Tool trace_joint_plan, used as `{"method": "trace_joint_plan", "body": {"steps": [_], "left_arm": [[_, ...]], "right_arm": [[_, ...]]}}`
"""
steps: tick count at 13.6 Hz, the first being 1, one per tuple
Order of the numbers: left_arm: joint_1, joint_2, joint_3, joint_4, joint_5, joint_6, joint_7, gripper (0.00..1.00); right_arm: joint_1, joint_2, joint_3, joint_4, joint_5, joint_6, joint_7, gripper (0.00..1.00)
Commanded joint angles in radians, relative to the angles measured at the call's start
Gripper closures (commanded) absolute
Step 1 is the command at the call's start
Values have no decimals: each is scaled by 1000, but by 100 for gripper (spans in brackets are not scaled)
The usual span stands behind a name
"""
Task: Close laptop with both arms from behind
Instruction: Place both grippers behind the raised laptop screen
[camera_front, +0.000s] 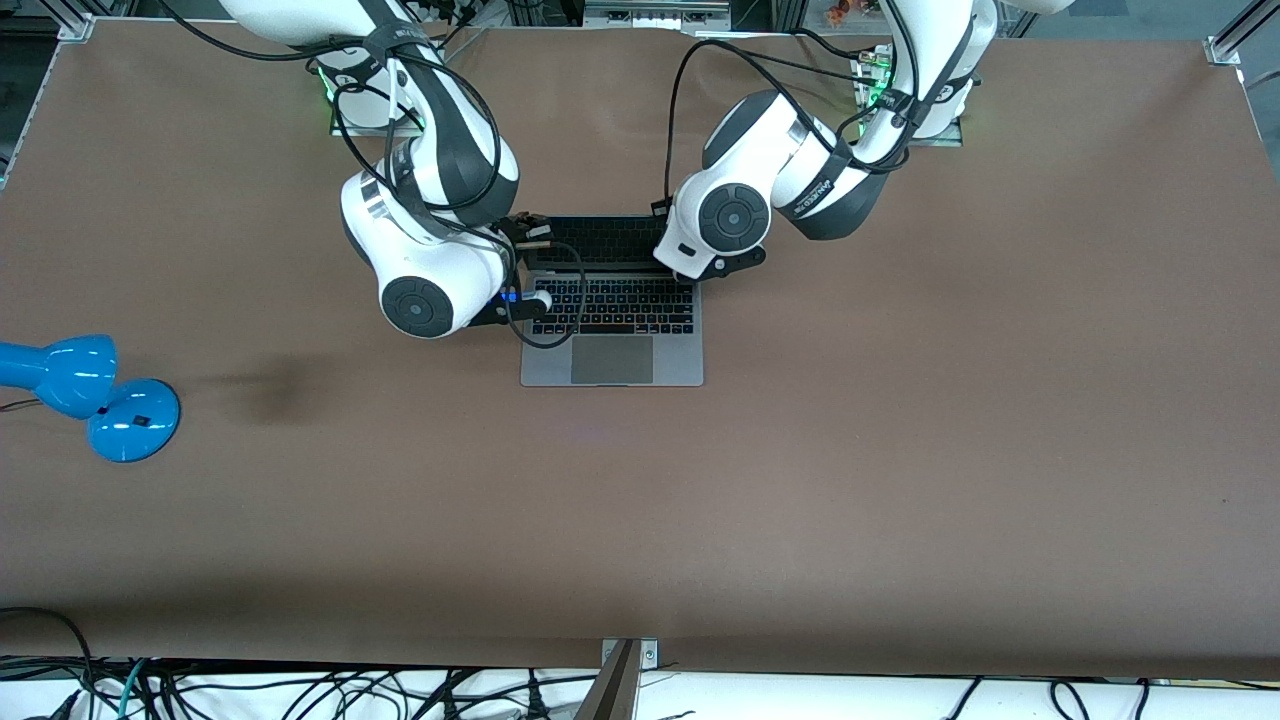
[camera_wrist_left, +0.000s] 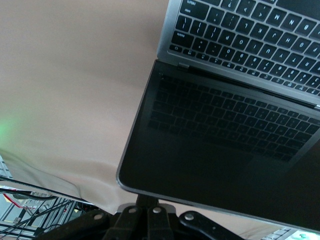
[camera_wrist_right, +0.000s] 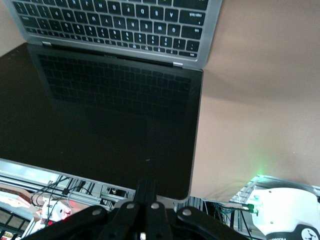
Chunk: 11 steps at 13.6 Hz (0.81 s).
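Note:
The laptop (camera_front: 612, 330) lies open in the middle of the table, with black keyboard, trackpad and dark screen (camera_front: 600, 238). The screen leans back from the keyboard. My left gripper (camera_wrist_left: 148, 204) is shut, its fingertips against the top edge of the screen (camera_wrist_left: 220, 140) near the corner toward the left arm's end. In the front view it is hidden under its wrist. My right gripper (camera_wrist_right: 148, 189) is shut, its fingertips against the top edge of the screen (camera_wrist_right: 100, 115) near the other corner. It also shows in the front view (camera_front: 528, 232).
A blue desk lamp (camera_front: 95, 395) lies on the brown table (camera_front: 900, 420) toward the right arm's end. A black cable hangs from the right arm over the laptop's keyboard. Cables and frame rails line the table's edges.

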Motion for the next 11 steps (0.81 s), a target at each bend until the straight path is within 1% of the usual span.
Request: {"method": "trace_joint_plan", "body": {"steps": [1,3,6,10,11], "left_arm": [[11,3,8,17,-5,-2,11,100],[17,11,9,26,-5,10,13,100],[25,40,12,66,9,12,9,100],[37,49,15,68,11,12,11,100],[40,52,14,83,14,12,11,100]], "right_arm": [[3,22,-2,51,-5,-19,9,100],[3,16,-2,78,-4,-50,9,100],[6,11,-2,81,-4,-107,15,100],[40,24,-2,75,-12,-101,15,100],[39,34,-3,74,-18,-93,15,100]]}}
